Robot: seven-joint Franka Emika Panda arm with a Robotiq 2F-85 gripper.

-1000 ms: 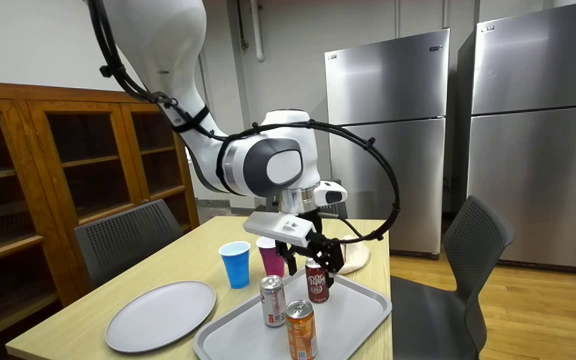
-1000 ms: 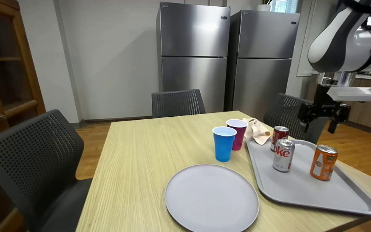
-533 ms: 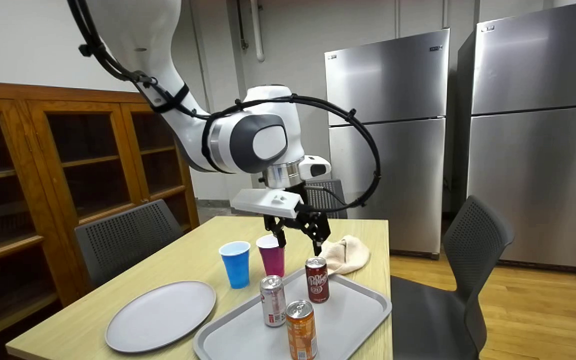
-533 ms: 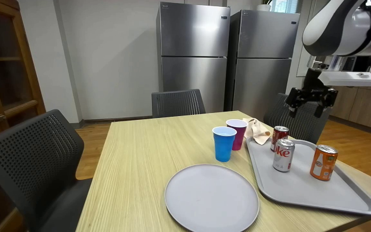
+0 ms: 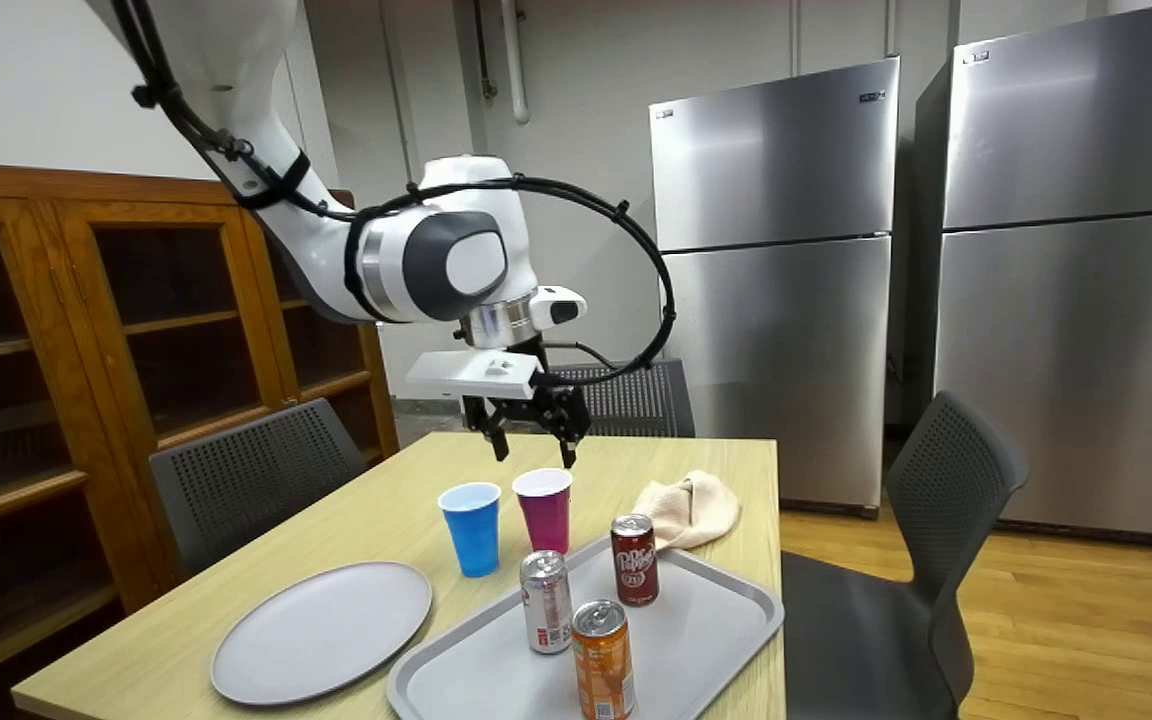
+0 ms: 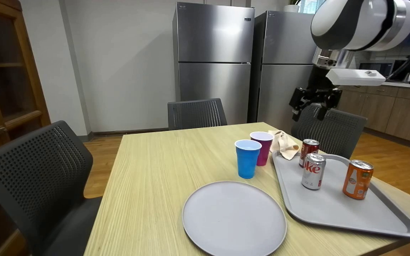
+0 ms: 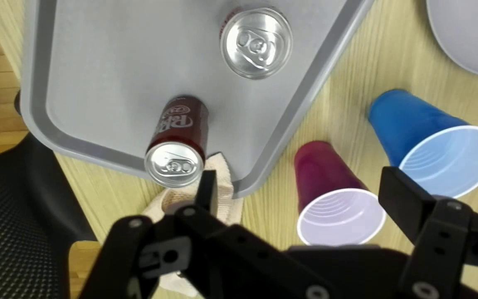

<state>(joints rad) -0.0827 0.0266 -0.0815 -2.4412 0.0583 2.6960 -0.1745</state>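
Observation:
My gripper (image 5: 535, 455) hangs open above the table with nothing held; it is also seen in an exterior view (image 6: 308, 116). Its fingers (image 7: 208, 193) stand wide apart in the wrist view, and the maroon cup (image 7: 322, 170) with a white inside shows in the gap, below them. A blue cup (image 7: 405, 120) stands upright beside it, partly behind a finger. The dark red Dr Pepper can (image 5: 634, 565) is upright on the grey tray (image 6: 351, 220), along with a silver Diet Coke can (image 6: 313, 172) and an orange can (image 6: 357, 181). No can or cup is touched.
A peach cloth (image 5: 691, 510) lies crumpled at the tray's far corner. The round grey plate (image 6: 233, 217) rests on the wooden table (image 6: 162, 170). Dark chairs (image 5: 936, 540) stand around the table, and a wooden cabinet (image 5: 166, 300) and fridges (image 5: 776, 300) are farther back.
My gripper has risen from beside the Dr Pepper can and shifted across, away from the tray and over toward the cups. It stays open; the cans, cups and tray have not moved.

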